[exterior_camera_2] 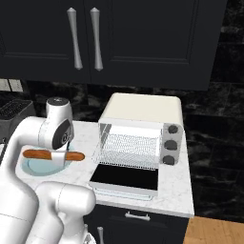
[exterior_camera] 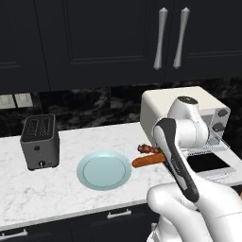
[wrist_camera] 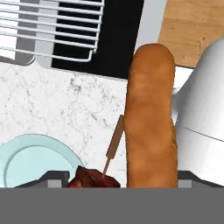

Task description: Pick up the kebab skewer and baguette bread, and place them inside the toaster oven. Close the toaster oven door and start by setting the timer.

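The jaws grip the baguette (wrist_camera: 151,127) and skewer (wrist_camera: 111,146) together above the counter (wrist_camera: 57,109), near the open toaster oven (exterior_camera_2: 143,136).

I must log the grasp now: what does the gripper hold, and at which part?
The gripper holds the baguette bread around its middle, lifted over the counter beside the plate; the kebab skewer looks carried alongside, but its hold is hidden.

White arm with dark joints, bent sharply at the elbow, forearm reaching forward and down over the table. The tool (exterior_camera_2: 58,156) points downward, wrist housing above it. Its jaws are closed on the baguette bread (exterior_camera_2: 53,155), carried level and crosswise.
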Controlling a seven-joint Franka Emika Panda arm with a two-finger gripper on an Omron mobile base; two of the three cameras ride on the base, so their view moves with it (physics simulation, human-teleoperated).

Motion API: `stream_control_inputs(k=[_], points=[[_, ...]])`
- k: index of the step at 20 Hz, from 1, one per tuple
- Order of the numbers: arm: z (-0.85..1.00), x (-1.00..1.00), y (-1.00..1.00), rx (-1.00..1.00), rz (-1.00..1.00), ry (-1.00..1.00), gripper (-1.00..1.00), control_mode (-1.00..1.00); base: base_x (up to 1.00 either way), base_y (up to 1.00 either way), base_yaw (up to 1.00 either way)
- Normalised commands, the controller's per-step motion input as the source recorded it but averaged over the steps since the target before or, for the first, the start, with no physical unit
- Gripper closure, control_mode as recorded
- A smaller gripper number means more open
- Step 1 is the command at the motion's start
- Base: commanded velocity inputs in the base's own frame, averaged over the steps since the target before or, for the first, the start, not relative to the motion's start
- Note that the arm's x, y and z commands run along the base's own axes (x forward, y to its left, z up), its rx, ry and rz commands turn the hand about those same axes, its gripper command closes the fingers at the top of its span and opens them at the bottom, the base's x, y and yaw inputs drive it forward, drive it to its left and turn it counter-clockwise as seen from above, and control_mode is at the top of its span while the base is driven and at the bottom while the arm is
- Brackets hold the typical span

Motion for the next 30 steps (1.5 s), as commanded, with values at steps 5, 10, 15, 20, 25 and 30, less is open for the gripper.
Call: stream_control_inputs(k=[5, 10, 15, 20, 25, 30], points=[[0.80, -0.22, -0.94, 0.00, -0.02, -0.04, 1.00, -1.00, 0.00, 0.00, 0.00], [0.45, 0.07, -0.97, 0.00, -0.01, 0.00, 1.00, -1.00, 0.00, 0.00, 0.00], [-0.01, 0.19, -0.89, 0.00, 0.00, -0.06, 1.00, -1.00, 0.00, 0.00, 0.00], [-0.29, 0.26, -0.59, 0.00, 0.00, -0.09, 1.00, -1.00, 0.00, 0.00, 0.00], [-0.51, 0.37, -0.25, 0.00, 0.00, -0.02, 1.00, -1.00, 0.00, 0.00, 0.00], [-0.20, 0.52, -0.16, 0.00, 0.00, -0.01, 1.00, -1.00, 0.00, 0.00, 0.00]])
